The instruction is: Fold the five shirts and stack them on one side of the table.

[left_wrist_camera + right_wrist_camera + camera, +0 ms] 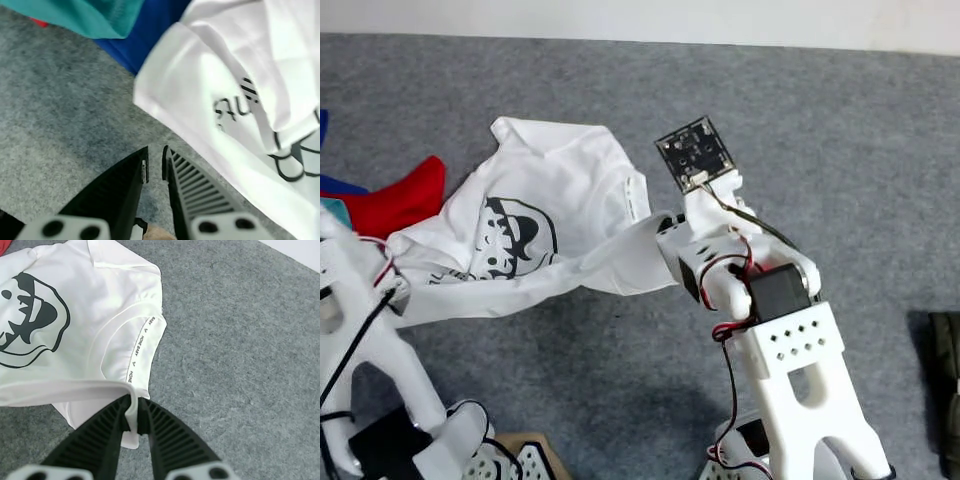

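Observation:
A white shirt (540, 215) with a black skull print lies crumpled on the grey carpet, left of centre. My right gripper (132, 405) is shut on a fold of the white shirt (100, 315) near its collar, and the pinched cloth is lifted off the carpet; in the high view the right gripper (665, 232) is at the shirt's right edge. My left gripper (155, 157) is slightly open with nothing between its fingers, low over bare carpet just beside the hem of the white shirt (240, 90). The left gripper (392, 285) sits at the shirt's lower left corner.
A red shirt (405, 200), a blue shirt (145, 40) and a teal shirt (90, 15) lie bunched at the table's left edge. A dark garment (945, 380) lies at the right edge. A brown board (535, 450) sits by the arm bases.

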